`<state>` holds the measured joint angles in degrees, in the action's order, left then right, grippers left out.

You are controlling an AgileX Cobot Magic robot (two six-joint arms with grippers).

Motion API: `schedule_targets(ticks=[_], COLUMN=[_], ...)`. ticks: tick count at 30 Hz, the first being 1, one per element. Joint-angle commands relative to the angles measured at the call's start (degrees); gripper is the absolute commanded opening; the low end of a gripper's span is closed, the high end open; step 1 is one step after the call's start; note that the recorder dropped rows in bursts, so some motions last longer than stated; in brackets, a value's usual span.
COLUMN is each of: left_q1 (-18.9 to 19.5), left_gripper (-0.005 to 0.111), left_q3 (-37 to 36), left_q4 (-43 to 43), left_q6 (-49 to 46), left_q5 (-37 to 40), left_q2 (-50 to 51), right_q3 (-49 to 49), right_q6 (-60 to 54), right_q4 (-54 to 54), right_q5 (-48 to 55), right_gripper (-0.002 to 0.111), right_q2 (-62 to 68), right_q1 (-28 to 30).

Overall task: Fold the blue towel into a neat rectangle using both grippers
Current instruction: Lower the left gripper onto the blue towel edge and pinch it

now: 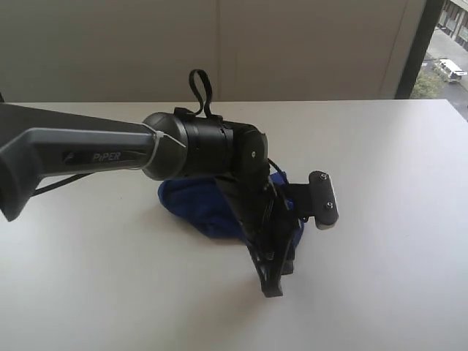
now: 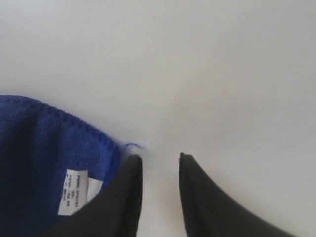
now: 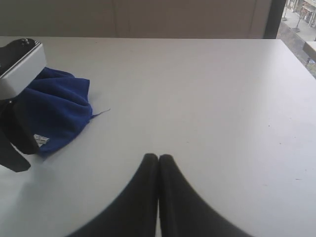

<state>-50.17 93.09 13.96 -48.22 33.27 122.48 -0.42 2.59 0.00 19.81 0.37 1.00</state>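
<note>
**Crumpled towel, left pincer parted**

Exterior: the blue towel [image 1: 197, 208] lies bunched on the surface [image 1: 380, 278] under the left arm [image 1: 88, 150].
Left wrist: the left pincer [image 2: 160, 163] gapes partly and holds nothing, with the towel's white label [image 2: 74, 192] corner just beside it.
Right wrist: the right pincer [image 3: 158, 160] is closed, empty, well apart from the towel.
The cloth looks limp and is likely best pinched at the corners.

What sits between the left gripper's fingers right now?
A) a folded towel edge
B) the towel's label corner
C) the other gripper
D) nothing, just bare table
D: in the left wrist view the left gripper has its fingers apart with only white table in the gap; the blue towel, its white label showing, lies to the outer side of one finger.
</note>
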Motion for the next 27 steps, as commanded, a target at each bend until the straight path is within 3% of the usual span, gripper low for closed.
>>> schedule_targets(ticks=[1,23,27], left_q1=[-0.47,-0.28,-0.28], left_gripper=[0.04,0.04,0.025], left_q3=[0.28,0.28,0.28], left_q4=[1.09,-5.46,-5.46], left_q6=[0.2,3.48,4.93], left_q5=[-4.38,-9.29,-9.29], left_q2=[0.16,2.23,2.23], right_q3=[0.42,0.42,0.42], right_q6=[0.26,0.26,0.26], right_q4=[0.0,0.0,0.0], right_q5=[-0.29,-0.29,-0.29], right_gripper=[0.0,0.0,0.0], right_q2=[-0.37,-0.37,-0.37], right_q1=[0.36,0.36,0.36])
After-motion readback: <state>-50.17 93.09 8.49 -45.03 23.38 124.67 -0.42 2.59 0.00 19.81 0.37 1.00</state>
